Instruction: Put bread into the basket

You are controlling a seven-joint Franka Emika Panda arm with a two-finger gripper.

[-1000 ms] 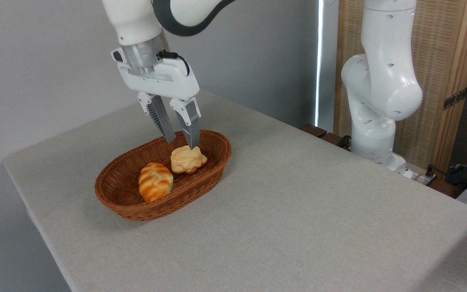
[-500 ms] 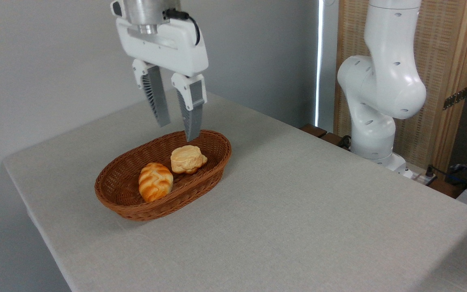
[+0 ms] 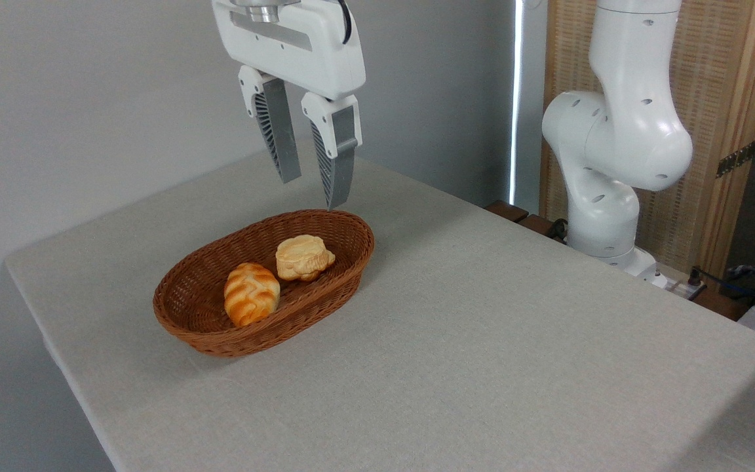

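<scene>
The pale, lobed bread [image 3: 303, 256] lies inside the oval reddish-brown wicker basket [image 3: 325, 295], toward its far right end. A plumper striped bun [image 3: 251, 294] rests beside it in the basket's middle. My gripper [image 3: 314, 191] hangs open above the basket's far rim, well clear of the bread, with nothing between its grey fingers [image 3: 340, 167].
The basket sits on a grey cloth-covered table [image 3: 482, 341] whose left and front edges drop off. The arm's white base [image 3: 613, 151] stands at the table's back right, in front of a wooden screen. Dark cables and gear lie at the far right.
The gripper has risen and drifted to the right, away from the bread it stood over a second ago. The bread and bun have stayed put in the basket.
</scene>
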